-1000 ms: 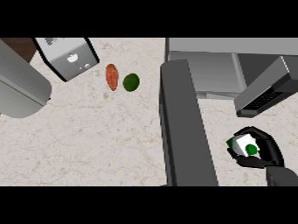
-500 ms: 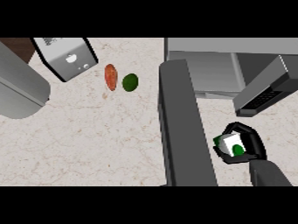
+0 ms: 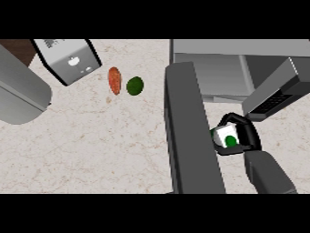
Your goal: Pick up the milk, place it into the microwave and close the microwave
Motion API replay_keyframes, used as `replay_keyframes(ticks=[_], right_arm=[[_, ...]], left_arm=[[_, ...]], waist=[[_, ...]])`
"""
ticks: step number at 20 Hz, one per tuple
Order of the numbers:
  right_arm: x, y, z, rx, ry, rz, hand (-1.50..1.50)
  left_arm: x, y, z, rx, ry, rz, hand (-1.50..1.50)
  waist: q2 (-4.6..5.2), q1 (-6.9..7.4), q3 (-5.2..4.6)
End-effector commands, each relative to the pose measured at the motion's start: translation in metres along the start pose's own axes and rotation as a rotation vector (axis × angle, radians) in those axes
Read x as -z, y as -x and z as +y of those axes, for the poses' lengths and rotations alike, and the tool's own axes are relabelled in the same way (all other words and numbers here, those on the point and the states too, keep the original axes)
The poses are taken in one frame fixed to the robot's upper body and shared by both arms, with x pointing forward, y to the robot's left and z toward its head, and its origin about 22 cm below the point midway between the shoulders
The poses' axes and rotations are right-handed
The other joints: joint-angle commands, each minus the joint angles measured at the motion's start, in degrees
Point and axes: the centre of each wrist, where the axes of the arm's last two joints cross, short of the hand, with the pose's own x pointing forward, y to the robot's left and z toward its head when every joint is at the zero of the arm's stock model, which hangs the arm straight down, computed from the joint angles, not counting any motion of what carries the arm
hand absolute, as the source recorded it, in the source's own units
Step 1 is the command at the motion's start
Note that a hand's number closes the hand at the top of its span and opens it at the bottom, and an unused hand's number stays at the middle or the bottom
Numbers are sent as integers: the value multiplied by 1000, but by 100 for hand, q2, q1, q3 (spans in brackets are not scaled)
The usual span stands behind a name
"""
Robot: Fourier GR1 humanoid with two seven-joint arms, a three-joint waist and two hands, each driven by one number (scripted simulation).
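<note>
Right hand (image 3: pixel 246 136) curled round milk carton (image 3: pixel 226 136), lower right, between open microwave door (image 3: pixel 192 132) and microwave (image 3: pixel 251 73). Toaster (image 3: pixel 68 59), carrot (image 3: pixel 114 80), avocado (image 3: pixel 135 85) upper left on tabletop (image 3: pixel 97 150).

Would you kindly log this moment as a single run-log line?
right robot hand: shut on milk | milk: lifted beside open microwave door | microwave: open | left robot hand: unseen

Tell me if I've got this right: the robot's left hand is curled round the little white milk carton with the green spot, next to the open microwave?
Not quite: it is the right hand that is curled round the milk carton, as the head view shows. The rest holds: the carton is white with a green spot, and it is beside the open microwave.
</note>
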Motion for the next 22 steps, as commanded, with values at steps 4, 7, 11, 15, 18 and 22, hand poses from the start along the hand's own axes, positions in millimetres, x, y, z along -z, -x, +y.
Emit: replay_keyframes(ticks=[4,7,11,15,18,22], right_arm=[[62,-31,8,-29,15,-97,150],[69,-38,-9,-82,-7,-84,150],[88,-51,-19,-87,15,-82,150],[119,-79,-31,-139,27,-57,150],[134,-93,-39,-145,12,-54,150],[139,-97,-37,-209,32,-40,150]], left_arm=[[6,-13,2,-48,21,-53,-150],[5,-16,4,-45,12,-62,-150],[12,-10,1,-55,40,-58,-150],[15,-9,2,-47,48,-80,-150],[22,-1,0,-49,57,-76,-150],[29,-8,1,-54,91,-99,-150]], waist=[[4,-20,-8],[27,57,-4],[72,126,3],[102,217,4],[156,280,9],[204,369,14]])
